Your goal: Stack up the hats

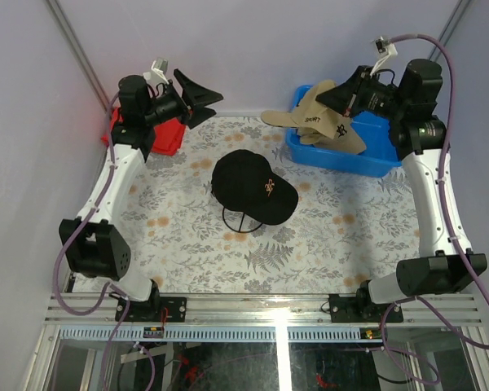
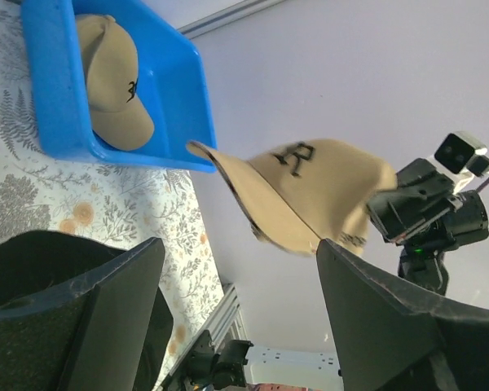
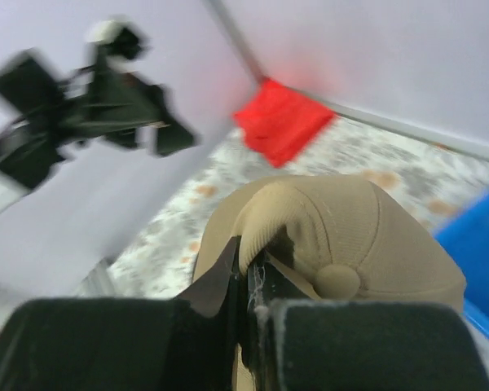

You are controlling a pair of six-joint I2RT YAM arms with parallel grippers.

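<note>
A black cap (image 1: 253,189) sits mid-table on a black wire-frame stand (image 1: 240,221). My right gripper (image 1: 339,98) is shut on a tan cap (image 1: 301,114) and holds it in the air over the left end of the blue bin (image 1: 375,163). In the right wrist view the fingers (image 3: 248,273) pinch a fold of its crown (image 3: 350,236). A second tan cap (image 1: 344,132) lies in the bin. My left gripper (image 1: 197,104) is open and empty at the far left. In its wrist view (image 2: 240,277) I see both tan caps, held (image 2: 310,191) and binned (image 2: 114,81). No lavender cap is in view.
A flat red folded cloth (image 1: 159,134) lies at the far left under the left arm and also shows in the right wrist view (image 3: 281,122). The blue bin (image 2: 57,90) stands at the far right. The table has a fern-print cover (image 1: 326,236).
</note>
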